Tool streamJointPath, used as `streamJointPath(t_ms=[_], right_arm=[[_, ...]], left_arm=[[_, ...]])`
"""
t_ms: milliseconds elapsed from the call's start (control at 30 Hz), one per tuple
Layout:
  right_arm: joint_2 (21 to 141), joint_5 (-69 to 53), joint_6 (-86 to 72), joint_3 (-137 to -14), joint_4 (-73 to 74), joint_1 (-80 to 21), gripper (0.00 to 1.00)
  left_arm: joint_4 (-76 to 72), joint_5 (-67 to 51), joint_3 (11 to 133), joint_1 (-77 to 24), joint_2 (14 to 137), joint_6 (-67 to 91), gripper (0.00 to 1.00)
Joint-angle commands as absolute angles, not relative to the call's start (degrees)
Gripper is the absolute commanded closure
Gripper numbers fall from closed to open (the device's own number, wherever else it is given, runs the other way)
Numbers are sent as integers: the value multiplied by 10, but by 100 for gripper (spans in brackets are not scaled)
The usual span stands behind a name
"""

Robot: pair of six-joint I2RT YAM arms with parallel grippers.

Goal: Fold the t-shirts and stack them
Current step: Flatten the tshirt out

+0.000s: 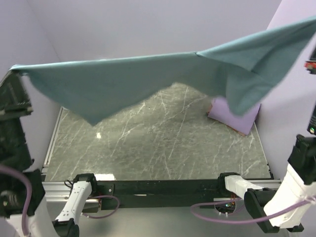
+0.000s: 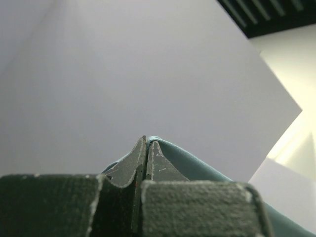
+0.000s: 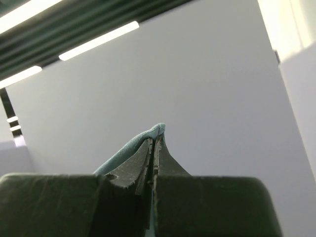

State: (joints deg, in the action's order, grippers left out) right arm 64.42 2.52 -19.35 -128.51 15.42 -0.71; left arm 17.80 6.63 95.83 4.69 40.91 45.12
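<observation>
Teal t-shirt (image 1: 148, 84) stretched aloft, sagging | left gripper (image 2: 146, 142) clamps it | right gripper (image 3: 155, 140) clamps it

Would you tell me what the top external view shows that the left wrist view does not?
Only the top view shows the teal shirt stretched in the air above the table, with a folded purple shirt lying at its far right. Only the left wrist view shows the left end effector up close, shut on a cloth edge, plus dark ceiling slats. Both show the teal shirt and a pale wall.
</observation>
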Motion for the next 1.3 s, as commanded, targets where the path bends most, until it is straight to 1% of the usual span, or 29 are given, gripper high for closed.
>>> streamJointPath(t_ms=[0, 100, 233, 333, 367, 433, 467, 500, 600, 667, 700, 733, 767, 800, 833, 867, 900, 933, 967, 1033, 1167, 1267], right_arm=[[653, 61, -173, -1309, 99, -4, 100], [664, 62, -171, -1327, 90, -3, 100], [703, 66, -166, -1300, 86, -4, 100], [754, 51, -175, -1267, 112, -3, 100], [766, 46, -178, -1237, 114, -4, 100], [800, 28, -186, -1201, 111, -4, 100], [813, 19, -188, -1161, 106, -3, 100], [826, 12, -188, -1145, 96, -3, 100], [893, 2, -189, -1111, 93, -3, 100], [954, -12, -181, -1113, 97, -8, 100], [977, -15, -175, -1119, 100, -11, 100], [1025, -18, -166, -1128, 118, -13, 89], [1051, -23, -167, -1165, 133, -14, 71], [1077, -32, -167, -1191, 155, -14, 48], [1124, -33, -165, -1214, 199, -15, 42], [1142, -35, -166, -1249, 218, -15, 38], [1153, -37, -165, -1258, 234, -15, 32], [1157, -40, -163, -1256, 247, -15, 29], [1149, -41, -163, -1227, 244, -16, 27], [1110, -48, -169, -1180, 227, -16, 23], [1042, -79, -192, -1047, 230, -24, 22], [999, -80, -200, -965, 247, -57, 22]], left_arm=[[201, 135, 970, 48, 407, 446, 100], [222, 134, 966, 48, 405, 451, 100], [271, 141, 928, 48, 422, 461, 100], [308, 142, 870, 48, 445, 461, 100], [312, 128, 834, 49, 452, 461, 100], [296, 101, 789, 49, 469, 454, 100], [290, 92, 747, 48, 476, 455, 100], [272, 71, 725, 48, 484, 453, 100], [235, 56, 644, 49, 520, 438, 100], [203, 48, 612, 48, 559, 428, 93], [190, 36, 606, 49, 573, 418, 84], [184, 33, 602, 49, 587, 416, 71], [177, 30, 607, 48, 618, 412, 49], [174, 27, 612, 49, 633, 404, 41], [175, 15, 628, 48, 659, 402, 32], [181, 10, 637, 48, 669, 399, 30], [185, 5, 648, 48, 679, 396, 27], [192, -5, 665, 48, 690, 394, 25], [198, -11, 673, 47, 693, 391, 24], [222, -25, 687, 47, 698, 392, 23], [261, -91, 662, 46, 699, 406, 23], [288, -140, 620, 44, 714, 408, 23]])
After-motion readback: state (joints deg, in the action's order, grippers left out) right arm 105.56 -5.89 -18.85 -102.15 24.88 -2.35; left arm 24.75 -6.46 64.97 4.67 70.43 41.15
